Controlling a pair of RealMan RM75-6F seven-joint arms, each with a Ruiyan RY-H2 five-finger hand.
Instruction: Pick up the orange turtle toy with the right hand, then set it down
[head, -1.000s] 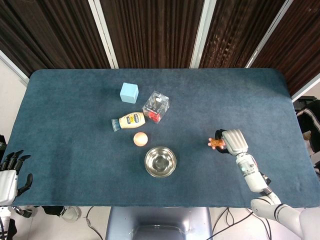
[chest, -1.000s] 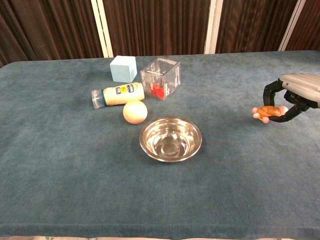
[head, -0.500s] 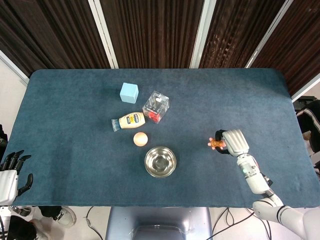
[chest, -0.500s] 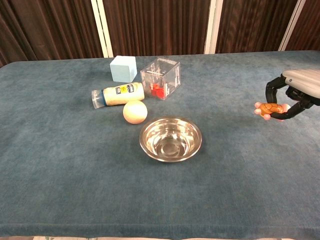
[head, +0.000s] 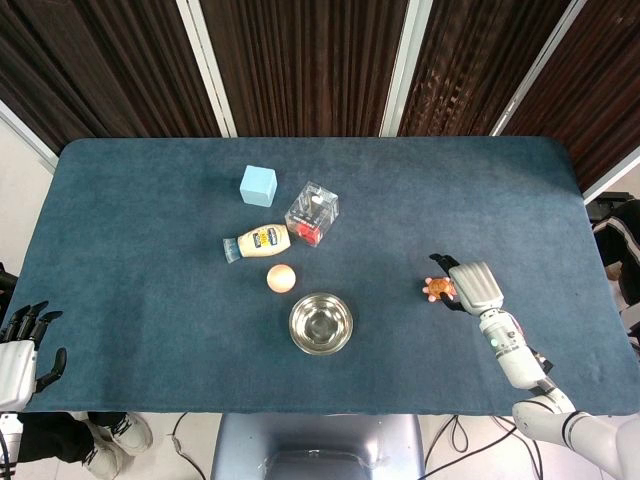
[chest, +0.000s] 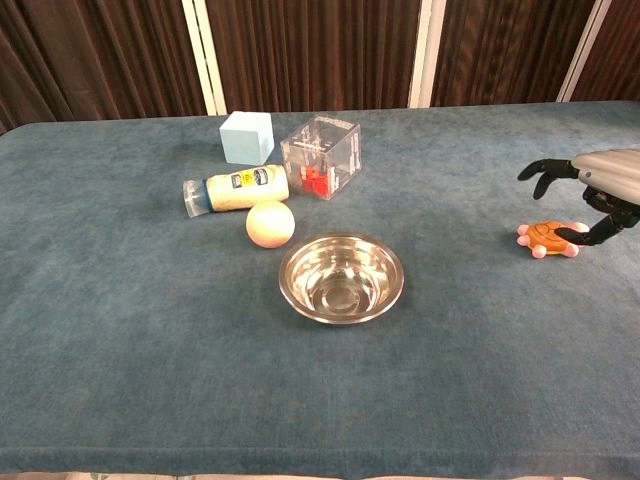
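The turtle lies on the table, on its right part, well apart from the other things. The right hand is above and just beside it with the fingers spread wide; the thumb tip seems to touch the turtle's shell, but the hand does not hold it. In the head view the turtle sits just left of this hand. Near the middle of the table stands a steel bowl. Behind the bowl are a ball, a bottle lying on its side, a clear box and a blue cube. The left hand hovers over the table's front left corner, with fingers slightly apart, holding nothing.
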